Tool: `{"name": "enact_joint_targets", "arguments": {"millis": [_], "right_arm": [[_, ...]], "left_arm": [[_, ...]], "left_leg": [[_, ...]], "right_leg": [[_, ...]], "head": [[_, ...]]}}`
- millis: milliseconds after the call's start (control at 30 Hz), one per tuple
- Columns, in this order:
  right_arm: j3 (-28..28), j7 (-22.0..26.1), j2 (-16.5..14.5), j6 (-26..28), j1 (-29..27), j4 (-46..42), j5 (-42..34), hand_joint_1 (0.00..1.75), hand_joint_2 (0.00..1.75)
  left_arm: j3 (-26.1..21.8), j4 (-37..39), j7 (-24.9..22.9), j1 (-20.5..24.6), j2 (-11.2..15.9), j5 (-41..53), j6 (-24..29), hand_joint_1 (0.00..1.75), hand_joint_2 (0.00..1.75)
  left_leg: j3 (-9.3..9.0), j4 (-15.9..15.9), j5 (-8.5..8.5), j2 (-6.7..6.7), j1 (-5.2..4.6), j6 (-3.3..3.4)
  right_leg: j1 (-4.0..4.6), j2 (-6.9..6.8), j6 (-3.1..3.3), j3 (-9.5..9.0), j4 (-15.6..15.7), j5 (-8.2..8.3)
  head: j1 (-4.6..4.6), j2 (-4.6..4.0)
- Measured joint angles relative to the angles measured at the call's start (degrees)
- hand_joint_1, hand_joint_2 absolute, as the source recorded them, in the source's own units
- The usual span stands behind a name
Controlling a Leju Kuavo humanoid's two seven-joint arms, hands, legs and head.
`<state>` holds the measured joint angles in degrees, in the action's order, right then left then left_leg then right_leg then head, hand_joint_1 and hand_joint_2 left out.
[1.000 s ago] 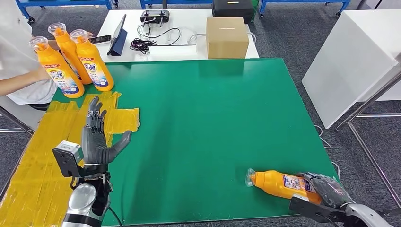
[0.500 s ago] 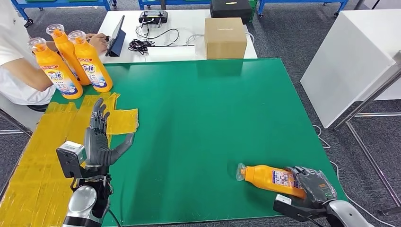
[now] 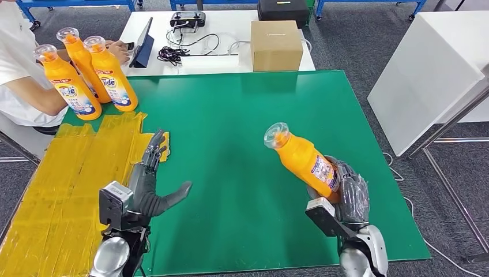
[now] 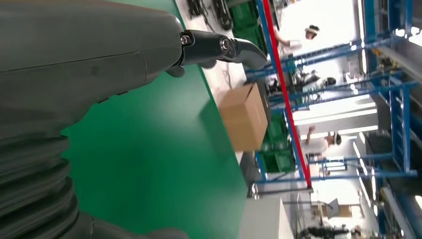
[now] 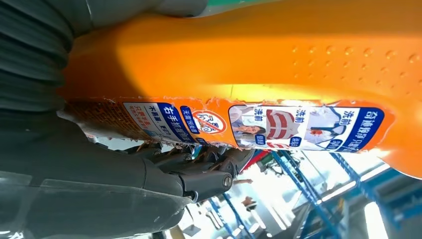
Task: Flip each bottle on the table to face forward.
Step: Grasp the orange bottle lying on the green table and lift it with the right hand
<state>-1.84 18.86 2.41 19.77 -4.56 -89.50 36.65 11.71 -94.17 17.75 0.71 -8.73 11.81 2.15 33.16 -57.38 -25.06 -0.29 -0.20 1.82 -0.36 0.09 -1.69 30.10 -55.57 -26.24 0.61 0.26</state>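
My right hand (image 3: 349, 195) grips the lower body of an orange detergent bottle (image 3: 303, 161) and holds it above the green table (image 3: 242, 121), tilted with its clear cap up and to the left. The bottle's back label (image 5: 249, 122) faces the right wrist camera, with the fingers (image 5: 199, 169) wrapped around the body. My left hand (image 3: 147, 187) hovers open over the table's left part, fingers spread, thumb pointing right; its thumb (image 4: 219, 47) juts over the green surface. Three more orange bottles (image 3: 92, 72) stand upright at the far left corner, labels facing me.
A person (image 3: 26, 75) sits at the far left beside the standing bottles. Yellow tape (image 3: 63, 173) covers the table's left side. Behind the table, a white desk holds a cardboard box (image 3: 275, 45), cables and a tablet. A white cabinet (image 3: 432, 63) stands to the right.
My right hand has lifted the bottle off the table from lying near the front right edge and tilted it up. My left hand moved slightly right and lower.
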Motion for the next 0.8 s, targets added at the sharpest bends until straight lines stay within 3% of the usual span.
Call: {"name": "enact_joint_targets", "arguments": {"millis": [233,433,800], "right_arm": [[0.70,2.38,-6.59,-3.30,2.12,0.19,-9.10,1.75,1.75],[-0.21,3.09,-9.56,-5.49,4.06,1.59,-11.32,1.75,1.75],[-14.28,8.13,-13.83,-8.72,8.44,10.17,-12.04,1.75,1.75]], "left_arm": [[3.43,-0.01,-1.49,1.07,0.71,-0.51,-3.22,0.00,1.75],[4.95,0.07,-2.46,2.00,1.17,-4.69,-6.15,0.00,1.75],[7.43,1.49,-4.20,5.72,2.08,-11.47,-8.32,0.00,1.75]], "left_leg": [[0.03,-0.01,0.01,0.00,-0.06,0.01],[0.04,-0.01,0.02,0.01,-0.05,0.01],[0.06,0.01,0.05,0.00,-0.02,-0.04]], "right_leg": [[-0.05,0.00,0.00,0.03,0.00,0.01],[-0.04,0.00,0.00,0.05,-0.01,0.01],[-0.03,-0.01,0.00,0.08,-0.03,0.00]], "head": [[0.00,0.00],[0.00,0.00],[0.00,0.00]]}}
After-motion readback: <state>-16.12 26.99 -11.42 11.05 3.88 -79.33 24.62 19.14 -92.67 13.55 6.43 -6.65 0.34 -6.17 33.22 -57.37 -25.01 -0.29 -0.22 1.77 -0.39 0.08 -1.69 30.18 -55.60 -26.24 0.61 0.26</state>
